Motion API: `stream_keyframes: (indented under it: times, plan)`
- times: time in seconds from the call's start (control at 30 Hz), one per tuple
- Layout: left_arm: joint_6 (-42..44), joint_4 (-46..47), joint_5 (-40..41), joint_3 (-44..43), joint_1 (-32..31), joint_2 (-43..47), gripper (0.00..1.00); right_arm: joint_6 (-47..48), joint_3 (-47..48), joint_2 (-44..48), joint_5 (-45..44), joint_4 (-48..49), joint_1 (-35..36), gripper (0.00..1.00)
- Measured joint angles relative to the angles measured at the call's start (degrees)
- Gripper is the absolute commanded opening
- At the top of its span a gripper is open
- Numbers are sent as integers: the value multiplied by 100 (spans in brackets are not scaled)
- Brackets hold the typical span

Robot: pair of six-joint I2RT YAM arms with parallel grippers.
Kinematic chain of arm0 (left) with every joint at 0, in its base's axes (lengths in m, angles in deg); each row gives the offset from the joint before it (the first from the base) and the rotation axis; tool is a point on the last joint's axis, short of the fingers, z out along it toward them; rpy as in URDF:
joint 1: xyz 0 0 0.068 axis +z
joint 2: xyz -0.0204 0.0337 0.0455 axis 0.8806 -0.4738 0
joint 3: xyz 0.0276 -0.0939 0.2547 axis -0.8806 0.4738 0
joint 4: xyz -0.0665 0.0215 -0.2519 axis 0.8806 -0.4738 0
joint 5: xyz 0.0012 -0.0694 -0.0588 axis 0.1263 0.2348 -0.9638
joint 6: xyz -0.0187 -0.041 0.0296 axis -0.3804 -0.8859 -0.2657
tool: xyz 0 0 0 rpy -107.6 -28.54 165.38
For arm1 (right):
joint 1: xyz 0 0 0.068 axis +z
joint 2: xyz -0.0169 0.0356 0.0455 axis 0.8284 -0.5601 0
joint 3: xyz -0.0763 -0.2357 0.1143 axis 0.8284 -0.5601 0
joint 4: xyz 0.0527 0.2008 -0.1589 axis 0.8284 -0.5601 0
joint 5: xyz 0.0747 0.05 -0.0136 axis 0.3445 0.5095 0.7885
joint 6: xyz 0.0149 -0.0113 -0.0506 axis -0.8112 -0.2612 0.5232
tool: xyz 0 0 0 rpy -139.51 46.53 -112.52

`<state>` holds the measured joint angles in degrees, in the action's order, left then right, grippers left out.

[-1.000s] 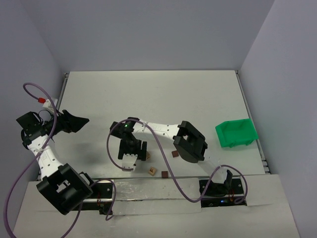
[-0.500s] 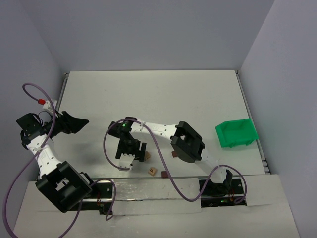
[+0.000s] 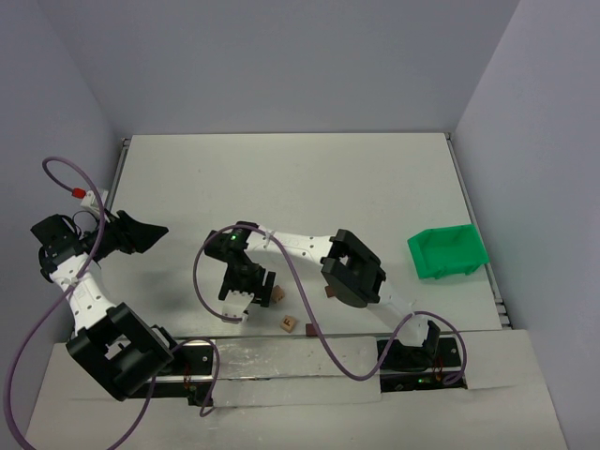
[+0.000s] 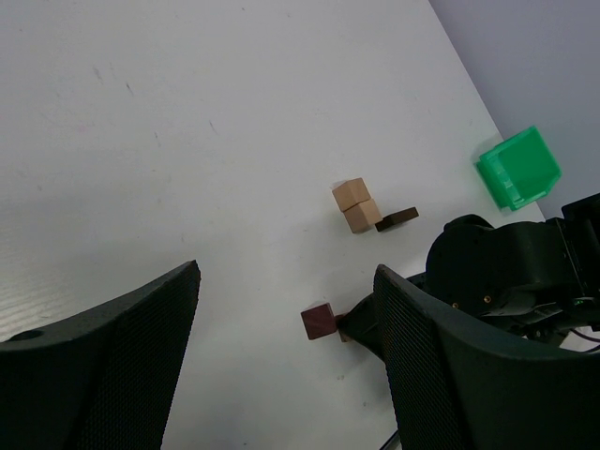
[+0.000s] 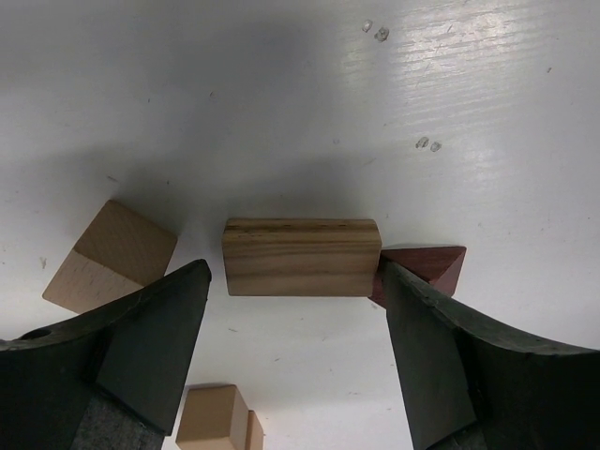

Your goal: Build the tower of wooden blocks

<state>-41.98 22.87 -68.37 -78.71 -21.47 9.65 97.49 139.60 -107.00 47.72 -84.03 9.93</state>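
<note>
No stacked tower shows; the wooden blocks lie loose near the table's front edge. My right gripper [image 5: 293,309] is open and points down, with one jaw on each side of a tan brick [image 5: 301,256] lying flat. A dark red block [image 5: 427,265] touches the brick's right end and my right finger [image 5: 441,356]. Tan cubes lie to the left [image 5: 111,255] and below [image 5: 214,417]. In the top view my right gripper [image 3: 262,289] hovers over these blocks [image 3: 278,295]. My left gripper [image 3: 141,232] is open and empty, far to the left. It also shows in the left wrist view [image 4: 286,366].
A tan lettered cube [image 3: 288,324] and a dark block [image 3: 310,329] lie by the front edge. Another dark block [image 3: 330,292] is partly under the right arm. The green bin [image 3: 447,251] stands at the right. The left wrist view shows two touching tan cubes [image 4: 356,204].
My right gripper has shifted slightly left over the blocks. The left arm has not moved.
</note>
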Motion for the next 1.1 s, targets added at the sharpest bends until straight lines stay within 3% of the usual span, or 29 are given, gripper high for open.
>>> stream_keyframes:
  times: [0.73, 1.1]
  plan:
    - [4, -44, -17, -7, 2, -46, 81, -229, -60, -71, 19, 215, 0, 75]
    - [-4, -62, -17, -7, 4, -47, 81, -349, -149, -32, 15, 313, 0, 54]
